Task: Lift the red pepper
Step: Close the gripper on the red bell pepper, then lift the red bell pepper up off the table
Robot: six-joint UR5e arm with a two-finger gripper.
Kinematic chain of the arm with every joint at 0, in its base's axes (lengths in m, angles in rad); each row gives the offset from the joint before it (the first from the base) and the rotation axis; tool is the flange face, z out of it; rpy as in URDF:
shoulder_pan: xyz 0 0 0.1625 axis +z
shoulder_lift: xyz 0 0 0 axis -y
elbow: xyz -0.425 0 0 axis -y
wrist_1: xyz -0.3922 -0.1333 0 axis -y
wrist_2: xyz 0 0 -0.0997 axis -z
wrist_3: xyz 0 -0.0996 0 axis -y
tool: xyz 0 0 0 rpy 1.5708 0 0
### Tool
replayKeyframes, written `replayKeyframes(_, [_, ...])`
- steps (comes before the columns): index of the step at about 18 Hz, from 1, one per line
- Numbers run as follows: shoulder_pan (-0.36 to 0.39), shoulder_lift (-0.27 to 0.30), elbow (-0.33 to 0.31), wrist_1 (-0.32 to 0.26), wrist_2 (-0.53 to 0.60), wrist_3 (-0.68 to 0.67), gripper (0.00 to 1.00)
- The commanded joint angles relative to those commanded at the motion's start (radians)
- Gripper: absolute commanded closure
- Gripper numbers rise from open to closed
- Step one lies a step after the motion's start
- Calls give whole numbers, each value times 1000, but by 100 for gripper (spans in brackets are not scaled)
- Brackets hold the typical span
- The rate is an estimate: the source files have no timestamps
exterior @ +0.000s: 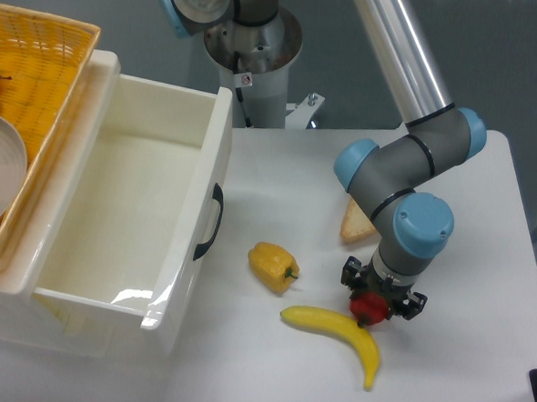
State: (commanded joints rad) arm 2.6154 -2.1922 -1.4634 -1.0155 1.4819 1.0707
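Red pepper (369, 307) between jaws, touching banana (338, 331); yellow pepper (272, 264) nearby.

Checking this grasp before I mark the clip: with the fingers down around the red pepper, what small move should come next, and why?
Probably a short straight lift. The gripper sits low over the red pepper, its fingers close on both sides, so the grasp looks made, though contact is not clearly visible. The banana lies right against the pepper's near side, so going straight up rather than sideways should avoid dragging it.

No readable text anywhere; only a small red-and-white sticker (247, 79) on the robot base column (256, 68) (its marking too tiny to make out).
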Motion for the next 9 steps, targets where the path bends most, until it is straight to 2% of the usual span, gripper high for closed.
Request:
replayKeyframes(5, [-18,46,-25,-15,-26,103,63])
replayKeyframes(9, [-23,104,-28,-93,-31,162,63])
